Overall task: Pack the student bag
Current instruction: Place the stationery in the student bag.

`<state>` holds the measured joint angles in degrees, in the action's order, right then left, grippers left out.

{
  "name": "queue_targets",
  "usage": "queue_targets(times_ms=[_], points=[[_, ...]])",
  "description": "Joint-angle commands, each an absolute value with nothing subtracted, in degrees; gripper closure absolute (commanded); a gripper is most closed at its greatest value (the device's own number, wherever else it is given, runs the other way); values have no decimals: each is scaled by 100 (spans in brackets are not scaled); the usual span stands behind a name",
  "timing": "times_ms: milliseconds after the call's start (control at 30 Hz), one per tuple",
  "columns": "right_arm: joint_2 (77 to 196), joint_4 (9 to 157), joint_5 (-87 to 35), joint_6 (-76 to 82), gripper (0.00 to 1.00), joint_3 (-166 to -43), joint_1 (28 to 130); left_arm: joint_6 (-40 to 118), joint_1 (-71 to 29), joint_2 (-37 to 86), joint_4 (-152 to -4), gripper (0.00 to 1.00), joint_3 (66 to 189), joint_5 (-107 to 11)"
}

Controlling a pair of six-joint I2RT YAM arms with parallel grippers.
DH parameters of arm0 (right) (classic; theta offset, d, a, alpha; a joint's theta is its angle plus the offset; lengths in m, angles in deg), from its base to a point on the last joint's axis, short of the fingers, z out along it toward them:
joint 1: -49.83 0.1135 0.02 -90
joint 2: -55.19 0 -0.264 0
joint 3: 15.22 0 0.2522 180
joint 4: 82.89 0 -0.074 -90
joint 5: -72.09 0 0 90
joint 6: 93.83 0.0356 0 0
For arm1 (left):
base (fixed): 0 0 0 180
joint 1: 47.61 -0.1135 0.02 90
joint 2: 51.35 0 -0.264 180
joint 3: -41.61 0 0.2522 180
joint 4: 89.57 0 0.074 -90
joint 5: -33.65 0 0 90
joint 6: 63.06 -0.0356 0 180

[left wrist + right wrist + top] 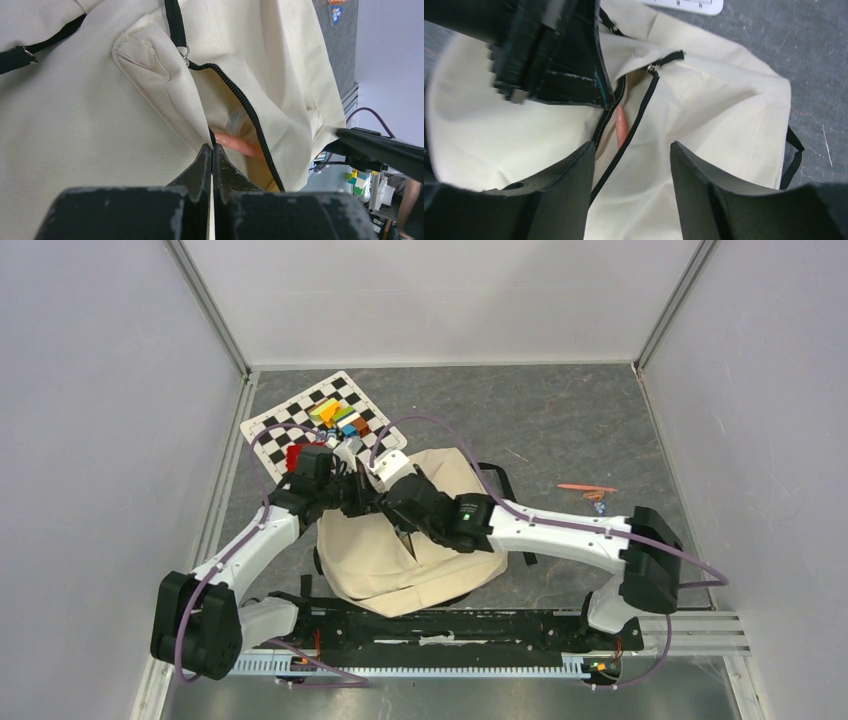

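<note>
The student bag [400, 565], cream canvas with black zipper trim, lies flat between both arms. My left gripper [213, 148] is shut on the fabric edge of its zipper opening [250, 115], holding that edge up; from above it sits near the bag's far edge. My right gripper [631, 146] hovers open just over the opening, with the open slit below the gap between its fingers. An orange-pink pen-like thing [620, 127] lies inside the slit, also seen past my left fingertips as an orange stick [242, 146]. The bag's inside is otherwise hidden.
A checkerboard mat [290, 415] with several coloured blocks [340, 417] lies behind the bag, a red object [295, 455] beside it. An orange pen [587, 487] and a small blue item [599, 503] lie on the grey floor to the right. Walls close in on three sides.
</note>
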<state>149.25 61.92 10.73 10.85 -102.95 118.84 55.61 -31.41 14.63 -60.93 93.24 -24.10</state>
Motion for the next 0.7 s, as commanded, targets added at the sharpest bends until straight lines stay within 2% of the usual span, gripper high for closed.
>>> queue_targets(times_ms=[0,200,400,667], points=[[14082,6576,746,901,36,-10129,11904,5238,-3170,1595,-5923,98,9606,-2330],[13031,6311,691,997,30,-9510,11286,4997,-3197,1559,-5718,98,9724,-2407],[12096,6051,176,980,26,-8529,9276,5005,-3197,1438,-5753,98,9721,-2457],[12046,6173,-152,700,26,-7571,6737,5010,-3206,1395,-5746,98,9739,-2427]])
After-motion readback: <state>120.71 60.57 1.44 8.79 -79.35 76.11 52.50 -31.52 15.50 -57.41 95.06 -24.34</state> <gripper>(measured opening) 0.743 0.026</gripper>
